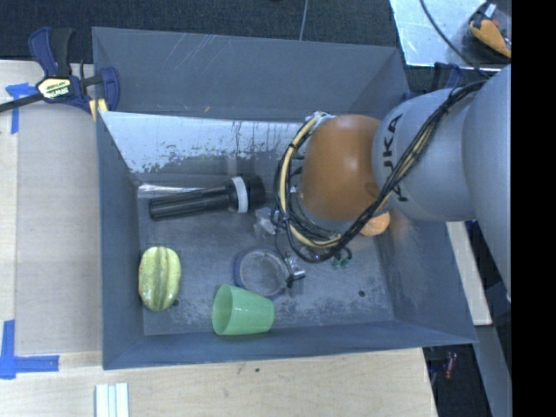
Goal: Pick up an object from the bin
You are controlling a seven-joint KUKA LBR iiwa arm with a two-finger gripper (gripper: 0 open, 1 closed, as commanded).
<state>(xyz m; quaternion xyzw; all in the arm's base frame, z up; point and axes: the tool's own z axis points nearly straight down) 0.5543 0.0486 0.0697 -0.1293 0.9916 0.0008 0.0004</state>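
Observation:
My gripper reaches down in the middle of the bin, mostly hidden under the arm's orange cover. Its tip is at the right edge of a clear round ring-shaped thing lying flat on the bin floor. A green plastic cup lies on its side just below and left of the gripper, near the front wall. A black cylinder with a white band lies up and to the left, along the back of the floor.
A yellow-green striped oval thing lies at the front left of the bin. A small orange thing peeks out from under the arm at the right. The arm covers the bin's back right part.

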